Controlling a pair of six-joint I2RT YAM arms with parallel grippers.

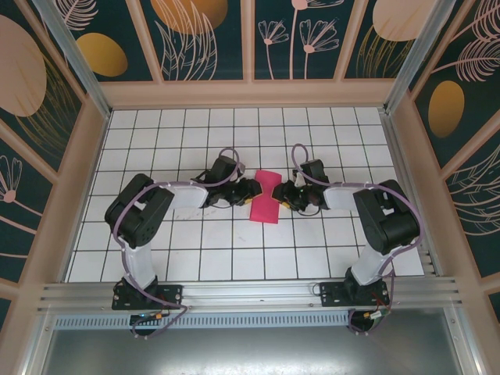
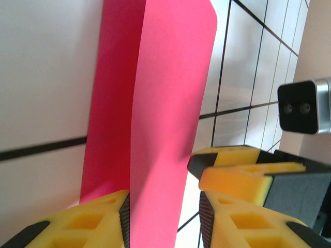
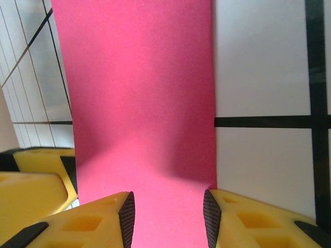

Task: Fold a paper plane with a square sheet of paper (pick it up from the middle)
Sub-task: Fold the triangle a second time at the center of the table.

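Two black robot arms meet at the middle of a white gridded table [image 1: 156, 133]. Between them lies the square sheet of paper [image 1: 265, 197], thin magenta-pink and folded into a straight-sided strip. The left gripper [image 1: 248, 190] and the right gripper [image 1: 283, 195] flank its middle, yellow jaws apart, with the strip running through each gap. Whether either presses it cannot be told.
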